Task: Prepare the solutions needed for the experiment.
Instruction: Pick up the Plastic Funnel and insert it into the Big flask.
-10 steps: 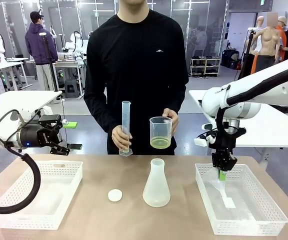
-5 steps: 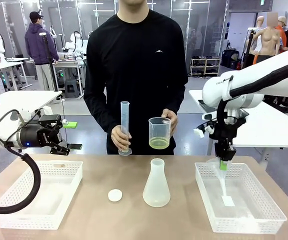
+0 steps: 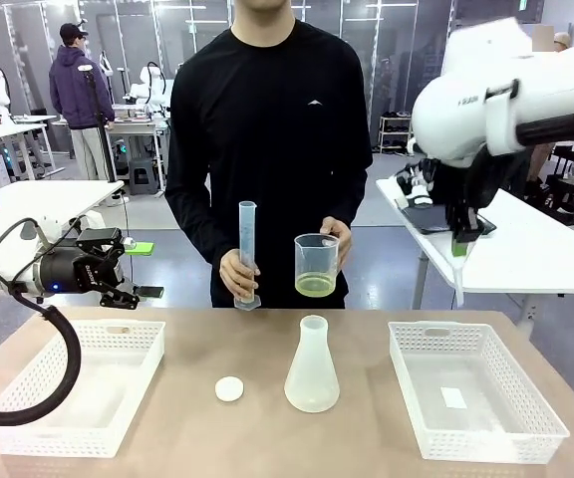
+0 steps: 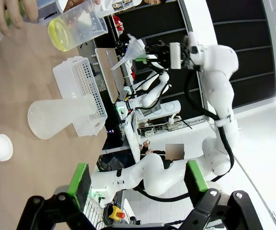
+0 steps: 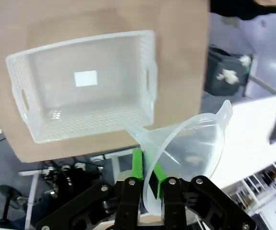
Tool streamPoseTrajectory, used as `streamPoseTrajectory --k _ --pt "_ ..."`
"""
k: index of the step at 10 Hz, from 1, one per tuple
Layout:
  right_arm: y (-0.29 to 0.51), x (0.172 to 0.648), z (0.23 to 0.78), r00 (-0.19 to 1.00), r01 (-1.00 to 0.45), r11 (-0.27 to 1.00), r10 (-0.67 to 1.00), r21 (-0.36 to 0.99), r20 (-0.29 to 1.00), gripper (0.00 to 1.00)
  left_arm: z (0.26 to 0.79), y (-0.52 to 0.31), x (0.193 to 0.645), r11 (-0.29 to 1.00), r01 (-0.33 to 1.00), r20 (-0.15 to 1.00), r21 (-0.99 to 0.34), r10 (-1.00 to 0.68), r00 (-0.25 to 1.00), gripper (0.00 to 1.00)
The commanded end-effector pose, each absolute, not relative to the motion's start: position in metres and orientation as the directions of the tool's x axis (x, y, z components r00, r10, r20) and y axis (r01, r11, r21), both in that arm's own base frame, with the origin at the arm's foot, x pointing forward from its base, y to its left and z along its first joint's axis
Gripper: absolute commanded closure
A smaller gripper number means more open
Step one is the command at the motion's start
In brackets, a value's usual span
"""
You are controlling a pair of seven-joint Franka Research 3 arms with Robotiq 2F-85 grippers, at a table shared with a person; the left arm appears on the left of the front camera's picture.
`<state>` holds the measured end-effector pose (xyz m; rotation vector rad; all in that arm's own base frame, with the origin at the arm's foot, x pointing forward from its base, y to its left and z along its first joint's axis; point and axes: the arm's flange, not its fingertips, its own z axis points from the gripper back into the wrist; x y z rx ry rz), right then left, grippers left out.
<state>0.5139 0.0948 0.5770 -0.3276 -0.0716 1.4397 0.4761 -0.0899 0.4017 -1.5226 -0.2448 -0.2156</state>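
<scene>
Presently the solution point(image 3: 316, 286) lies as a shallow, level yellow-green layer in the bottom of a clear beaker point(image 3: 317, 251). A person at the far side holds the beaker upright, mouth up, above the far edge of the tabletop point(image 3: 362, 438). The person's other hand point(image 3: 235, 273) holds a graduated cylinder point(image 3: 248, 234) upright just left of the beaker. Nearer, at the middle, a frosted conical flask point(image 3: 312, 368) stands upright with a white cap point(image 3: 229, 389) lying to its left.

A left basket point(image 3: 98, 326) and a right basket point(image 3: 446, 329) flank them, and the right one holds a white slip point(image 3: 453, 397). High above the right basket, the right tool point(image 5: 147, 178) is clamped on the rim of a clear funnel point(image 5: 195, 148), whose stem points down. The left tool point(image 3: 140, 271) hangs at the far left with its jaws spread wide, gripping nothing. Print on the right arm is too small to read.
</scene>
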Motion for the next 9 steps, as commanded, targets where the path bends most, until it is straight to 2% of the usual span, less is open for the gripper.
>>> streamPoseTrajectory --k 1,4,5,9 --pt "0.104 0.479 0.564 0.207 -0.906 0.131 0.966 -0.403 -0.152 1.0 0.402 -0.09 0.476 0.039 0.289 0.289 -0.957 0.012 0.957 0.0" --pt "0.113 0.452 0.566 0.248 -0.85 0.152 0.96 -0.504 -0.13 1.0 0.402 -0.09 0.476 0.039 0.289 0.289 -0.957 0.012 0.957 0.0" --pt "0.11 0.468 0.585 0.179 -0.895 0.106 0.975 -0.433 -0.13 1.0 0.402 -0.09 0.476 0.039 0.289 0.289 -0.957 0.012 0.957 0.0" --pt "0.11 0.468 0.585 0.179 -0.895 0.106 0.975 -0.433 -0.13 1.0 0.402 -0.09 0.476 0.039 0.289 0.289 -0.957 0.012 0.957 0.0"
